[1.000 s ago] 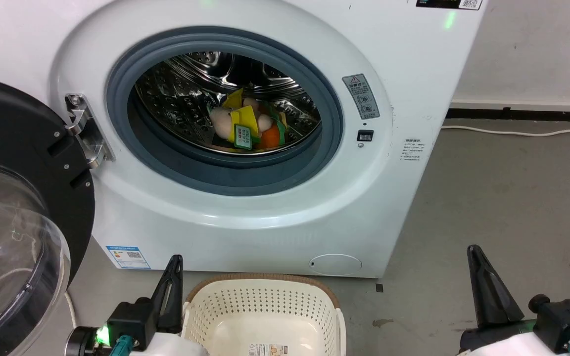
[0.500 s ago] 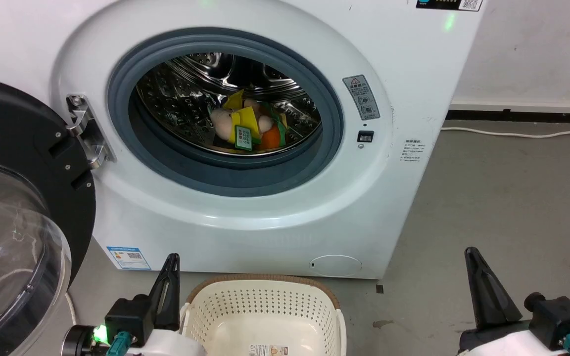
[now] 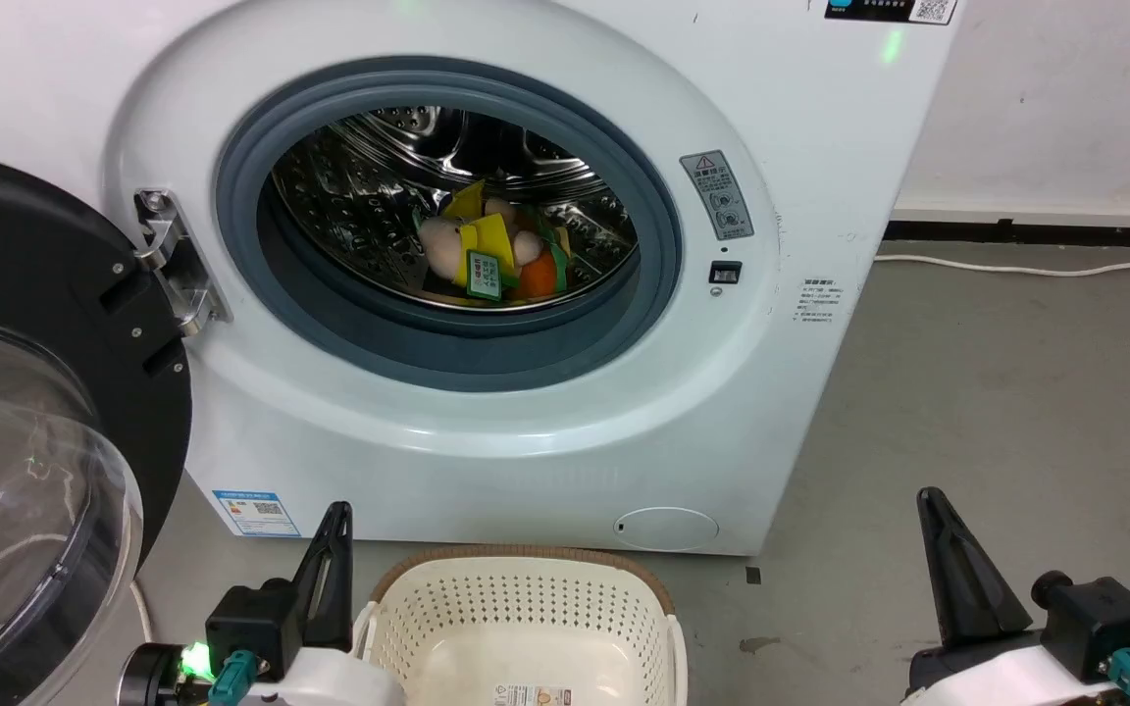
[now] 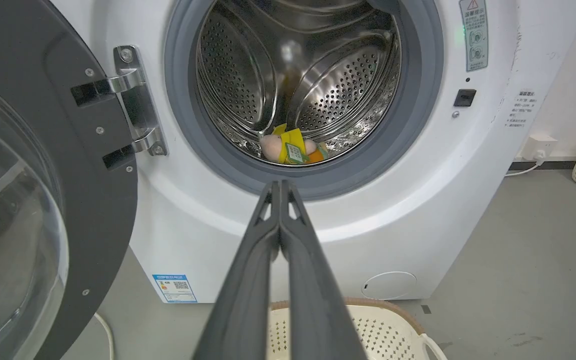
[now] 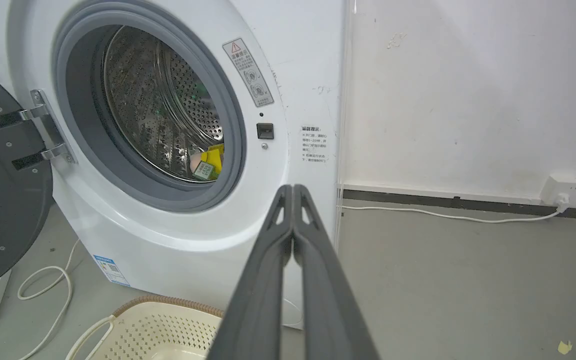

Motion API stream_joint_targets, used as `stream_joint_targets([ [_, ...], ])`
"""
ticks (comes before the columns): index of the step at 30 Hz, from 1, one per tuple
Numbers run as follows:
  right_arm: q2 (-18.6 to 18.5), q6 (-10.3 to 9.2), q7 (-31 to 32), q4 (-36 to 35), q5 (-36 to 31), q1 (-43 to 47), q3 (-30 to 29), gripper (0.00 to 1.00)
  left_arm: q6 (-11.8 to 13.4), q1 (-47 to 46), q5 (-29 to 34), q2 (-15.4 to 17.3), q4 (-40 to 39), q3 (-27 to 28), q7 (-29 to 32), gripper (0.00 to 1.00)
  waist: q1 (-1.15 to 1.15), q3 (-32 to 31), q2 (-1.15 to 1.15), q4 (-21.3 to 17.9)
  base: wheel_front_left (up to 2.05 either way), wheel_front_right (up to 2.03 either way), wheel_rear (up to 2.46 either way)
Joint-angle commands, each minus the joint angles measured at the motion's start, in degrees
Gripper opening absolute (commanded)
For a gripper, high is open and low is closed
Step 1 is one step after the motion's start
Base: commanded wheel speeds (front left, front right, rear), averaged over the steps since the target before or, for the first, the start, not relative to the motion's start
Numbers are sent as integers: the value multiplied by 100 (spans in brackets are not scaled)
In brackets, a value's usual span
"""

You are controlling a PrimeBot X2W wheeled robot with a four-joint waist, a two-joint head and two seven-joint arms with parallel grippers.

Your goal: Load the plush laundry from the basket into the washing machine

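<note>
Now plush laundry (image 3: 487, 257) lies inside washing machine (image 3: 800, 147); basket (image 3: 526, 613) empty.

Laundry room — washing machine (image 3: 487, 431), bare concrete floor (image 3: 997, 392).

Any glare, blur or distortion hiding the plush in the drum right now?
Head view: the plush laundry reads sharp, though the steel drum throws bright reflections around it. Left wrist view: wide-angle bending curves the washing machine; the plush is small but clear. Right wrist view: the gasket hides most of it.
</note>
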Motion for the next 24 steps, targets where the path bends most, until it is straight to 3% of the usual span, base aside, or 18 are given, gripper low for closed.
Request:
stream_joint_targets([
  [1, -4, -2, 30, 22, -64, -82, -8, 0, -21, -36, 59, -22, -49, 32, 34, 0, 0, -3, 0, 1, 0, 0, 0],
  [24, -6, -3, 301, 57, -240, -159, -27, 0, -71, -53, 195, -92, -148, 186, 303, 0, 0, -34, 0, 12, 0, 0, 0],
])
